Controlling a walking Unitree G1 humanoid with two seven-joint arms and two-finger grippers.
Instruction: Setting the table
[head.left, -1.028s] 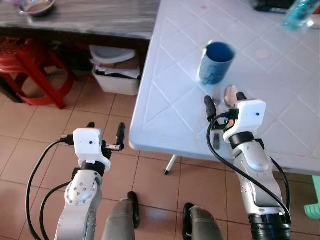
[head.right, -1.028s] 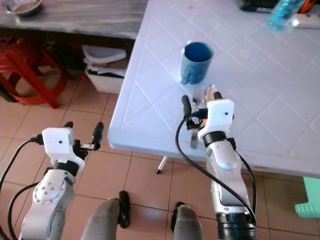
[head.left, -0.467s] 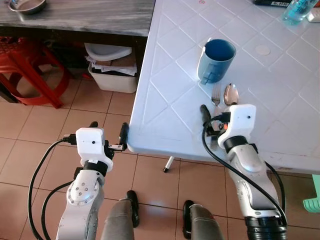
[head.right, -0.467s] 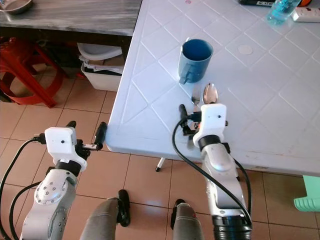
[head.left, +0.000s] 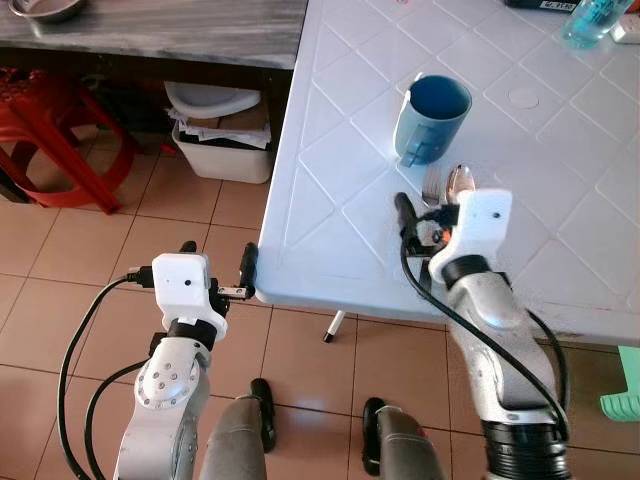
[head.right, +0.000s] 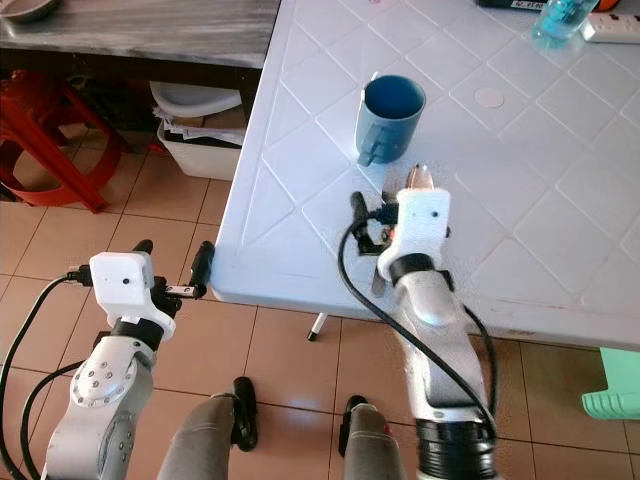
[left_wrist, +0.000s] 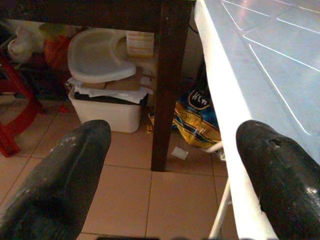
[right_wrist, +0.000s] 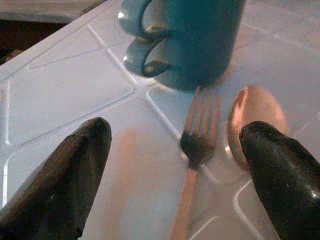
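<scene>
A blue mug (head.left: 432, 118) stands on the white plastic table (head.left: 340, 200), its handle toward me. Just in front of it lie a fork (right_wrist: 196, 150) and a spoon (right_wrist: 252, 117), side by side with their heads toward the mug. My right gripper (head.left: 432, 202) hovers low over their handles, open, one finger on each side of the fork and nothing held. My left gripper (head.left: 215, 252) is open and empty over the tiled floor, beside the table's near-left corner (left_wrist: 225, 115).
A dark wooden table (head.left: 200, 30) with a metal bowl (head.left: 45, 8) stands at the back left, with a white bin (head.left: 220, 135) under it and a red stool (head.left: 50, 120) beside it. A blue bottle (head.left: 590, 20) is far right; a green stool (head.left: 622, 390) near right.
My right gripper drew back slightly toward the table edge, then eased forward again over the fork and spoon, staying open. The left arm has not moved.
</scene>
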